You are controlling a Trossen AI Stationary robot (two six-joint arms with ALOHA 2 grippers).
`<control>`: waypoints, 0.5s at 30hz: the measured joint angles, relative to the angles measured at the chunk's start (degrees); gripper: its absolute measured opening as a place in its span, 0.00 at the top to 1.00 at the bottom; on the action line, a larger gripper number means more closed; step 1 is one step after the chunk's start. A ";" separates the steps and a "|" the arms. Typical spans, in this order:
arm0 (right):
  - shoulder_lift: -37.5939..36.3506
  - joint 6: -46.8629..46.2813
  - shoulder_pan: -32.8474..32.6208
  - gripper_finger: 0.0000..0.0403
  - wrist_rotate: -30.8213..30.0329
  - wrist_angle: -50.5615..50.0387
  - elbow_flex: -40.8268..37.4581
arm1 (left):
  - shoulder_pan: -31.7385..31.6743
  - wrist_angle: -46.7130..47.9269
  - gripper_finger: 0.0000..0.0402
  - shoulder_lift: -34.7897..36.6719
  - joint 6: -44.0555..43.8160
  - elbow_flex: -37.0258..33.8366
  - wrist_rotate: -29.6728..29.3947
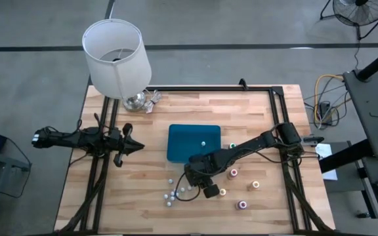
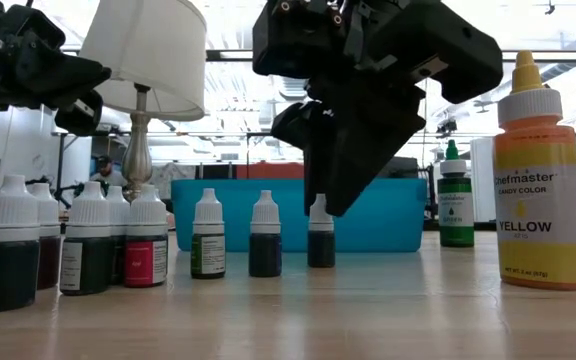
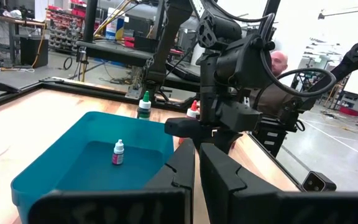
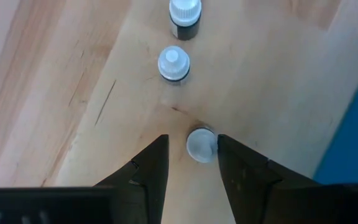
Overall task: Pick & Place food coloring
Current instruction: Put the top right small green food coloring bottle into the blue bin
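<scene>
While the right gripper [image 4: 191, 163] is hanging down at a slant over a small white-capped dropper bottle [image 4: 200, 145] of food coloring on the pale wooden tabletop [image 1: 136, 190], its dark fingers [image 4: 146, 167] are straddling the cap, one finger touching the cap's side and the other just clear; the jaws are standing part-open and not yet clamped. That bottle is standing upright just beside the blue plastic tray [image 1: 179, 139], first in a short row with two more white-capped bottles [image 4: 174, 63] near it.

Handling judgement: bottle looks light, rigid plastic, smooth and rounded, so it is likely to tip or squirt sideways if pinched off-centre. Best hold appears to be across the ribbed cap or the neck below it, fingers square to the bottle's axis, closing gently.

One tiny bottle [image 3: 118, 152] with a pink label is already standing inside the tray. Larger squeeze bottles are standing further off, including a tall yellow one [image 2: 540, 180] with a glossy label.

Left gripper [image 1: 131, 145] is waiting, fingers shut and empty, well apart on the left side of the table, near a white-shaded lamp [image 1: 115, 56].
</scene>
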State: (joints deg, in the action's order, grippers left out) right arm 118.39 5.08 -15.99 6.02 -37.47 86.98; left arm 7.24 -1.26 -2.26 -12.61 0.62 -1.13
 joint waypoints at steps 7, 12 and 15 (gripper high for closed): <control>0.00 0.11 0.00 0.74 0.00 0.35 0.00 | -0.01 0.00 1.00 -0.01 -0.01 0.00 0.00; -0.02 0.11 0.00 0.79 0.00 0.35 0.00 | 0.01 0.00 1.00 -0.02 0.01 0.00 0.00; -0.02 0.11 0.00 0.82 -0.02 0.36 0.00 | 0.00 0.00 1.00 -0.02 0.00 0.00 0.00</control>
State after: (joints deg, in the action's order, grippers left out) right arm 118.37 5.19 -15.99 6.00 -37.11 86.98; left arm 7.24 -1.26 -2.28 -12.60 0.62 -1.13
